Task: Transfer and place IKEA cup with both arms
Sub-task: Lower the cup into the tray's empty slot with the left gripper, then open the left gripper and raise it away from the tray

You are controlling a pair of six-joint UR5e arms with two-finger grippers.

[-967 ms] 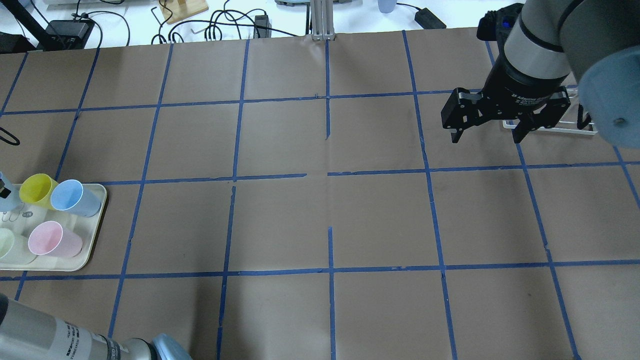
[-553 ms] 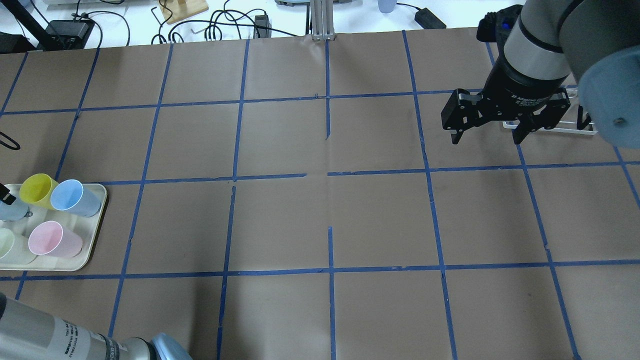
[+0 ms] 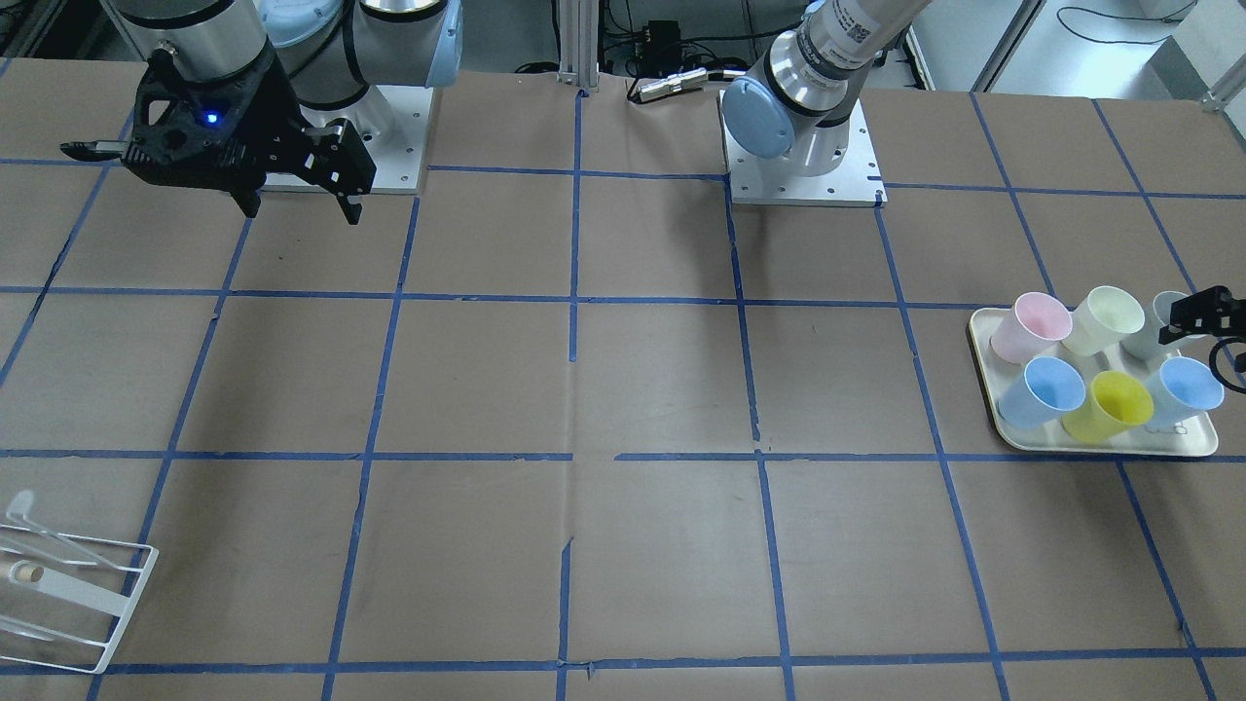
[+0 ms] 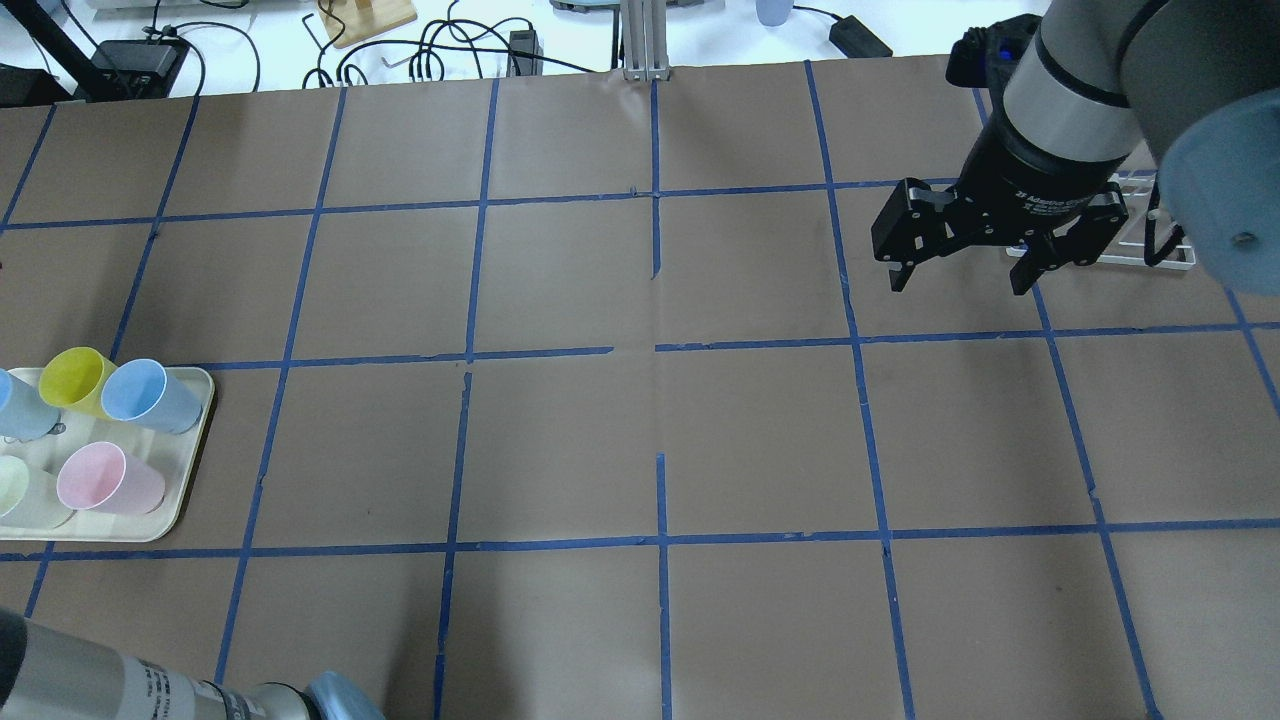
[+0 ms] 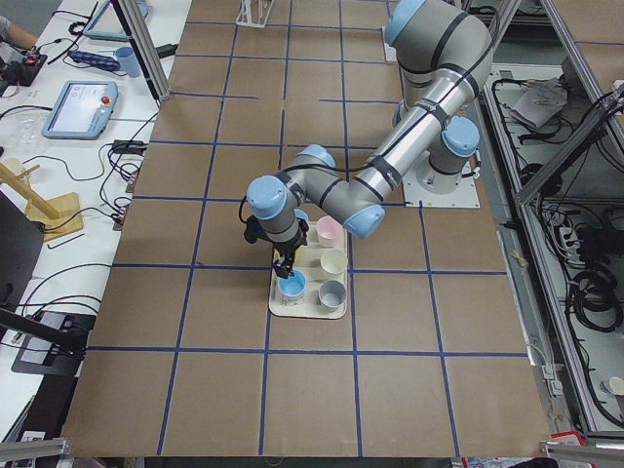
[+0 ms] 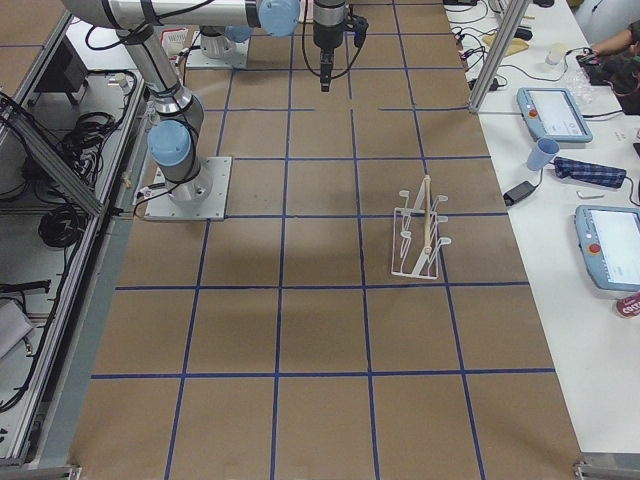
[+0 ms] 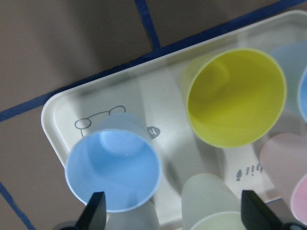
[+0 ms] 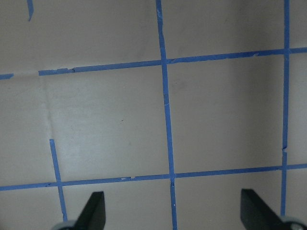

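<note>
The pale powder-blue IKEA cup (image 7: 112, 170) stands upright at the end of the cream tray (image 7: 62, 108), next to the yellow cup (image 7: 235, 98). It also shows in the front view (image 3: 1186, 387) and at the overhead view's left edge (image 4: 15, 405). My left gripper (image 7: 175, 213) is open and empty above the tray, with one fingertip (image 7: 96, 211) over the cup's rim. It shows in the front view (image 3: 1202, 312) too. My right gripper (image 4: 955, 275) is open and empty, hovering over the far right of the table (image 3: 297, 209).
The tray (image 3: 1003, 409) also holds a deeper sky-blue cup (image 3: 1044, 389), a pink cup (image 3: 1030, 326), a pale green cup (image 3: 1103, 319) and a grey cup (image 3: 1154, 321). A white wire rack (image 3: 68, 584) (image 4: 1150, 255) stands some way from the right gripper.
The left gripper's finger that showed at the overhead view's left edge has gone out of that view. The pale blue cup stays on the tray. The right gripper has drifted slightly left.
</note>
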